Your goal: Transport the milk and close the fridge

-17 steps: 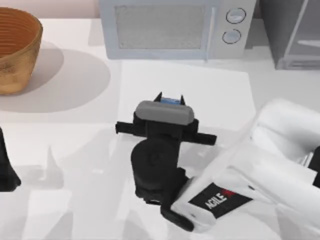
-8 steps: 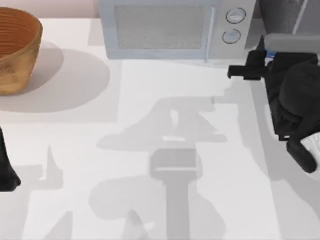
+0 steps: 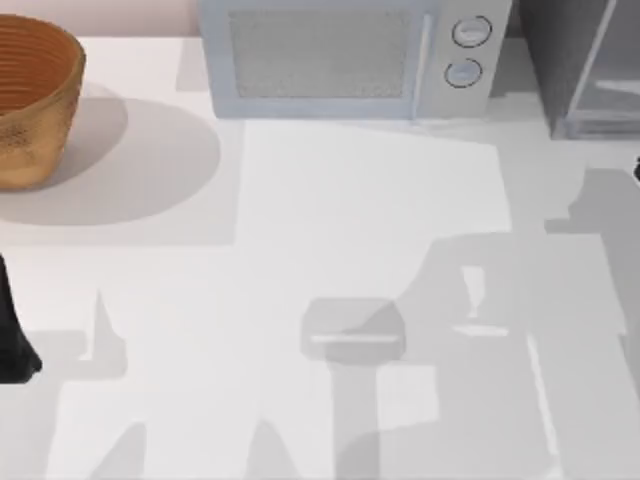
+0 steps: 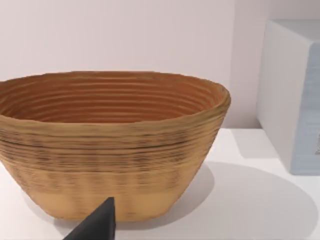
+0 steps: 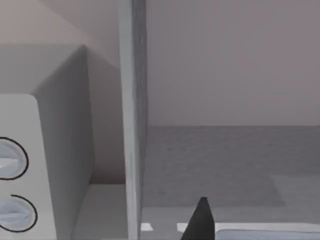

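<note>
Where the right gripper (image 5: 200, 220) looks into the fridge (image 5: 215, 165), one dark tip of it rises in front of the speckled grey floor of the compartment. Whether that gripper is spread, pressed together or pinching anything cannot be told. A pale strip lies just beside the tip, and what it is cannot be told either. Where the milk lies relative to this gripper cannot be made out.

The fridge's side wall is seen edge-on in the right wrist view. Its pale edge stands upright between the compartment and the microwave (image 5: 20, 165), and no door covers the opening, so the fridge is open. The microwave's two round knobs (image 5: 10, 159) sit close beside that wall edge.

In the top view the fridge stands at the table's far right corner, its dark body (image 3: 555, 60) just beside the light-grey microwave along the back edge. The white table (image 3: 330, 200) in front of them carries grey shadows.

The left arm (image 3: 12, 330) is parked at the table's left edge, nearer than the woven basket (image 3: 30, 95) in the far left corner. In the left wrist view a dark tip of the left gripper (image 4: 97, 225) points toward the basket's ribbed wall, with the microwave's side beyond. Its state cannot be told.
</note>
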